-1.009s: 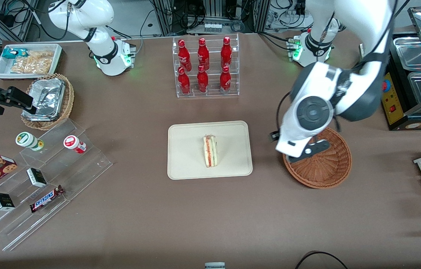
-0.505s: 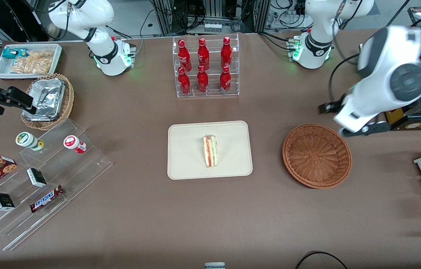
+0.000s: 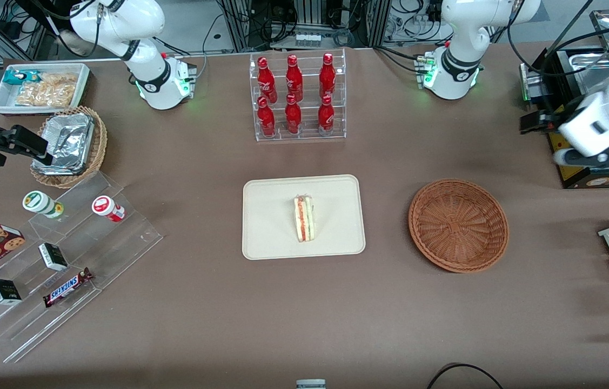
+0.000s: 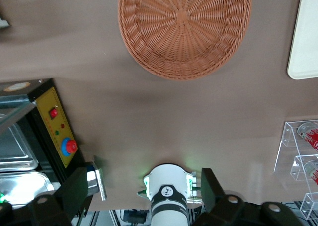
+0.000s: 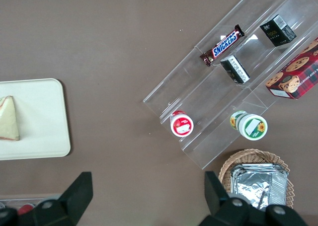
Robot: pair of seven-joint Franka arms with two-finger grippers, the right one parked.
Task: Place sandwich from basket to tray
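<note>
From the front, the sandwich (image 3: pixel 304 219) stands on its edge near the middle of the tray (image 3: pixel 272 237), filling stripes facing up. The basket (image 3: pixel 459 225) sits well apart from the tray, toward the working arm's end of the tabletop (image 3: pixel 201 302), with nothing inside it. The left arm's hand (image 3: pixel 607 159) hangs up high at that same end, over the black machine with the yellow panel (image 3: pixel 569 156), well clear of the basket; whether its fingers are apart or together cannot be told from this angle. A clear rack of red bottles (image 3: pixel 296 97) stands farther from the camera than the tray.

On to the left wrist camera: looking straight down, the two dark fingers (image 4: pixel 74 193) stand wide apart with nothing between them. The basket (image 4: pixel 185 30) shows its radial weave, bare inside, and a rounded corner of the tray (image 4: pixel 304 47) peeks in beside it. The yellow panel (image 4: pixel 58 131) with its red button is in sight too.

Right wrist camera: the sandwich (image 5: pixel 9 119) lies on the tray (image 5: pixel 44 121), with the stepped clear display (image 5: pixel 233 82) of snacks nearby.
</note>
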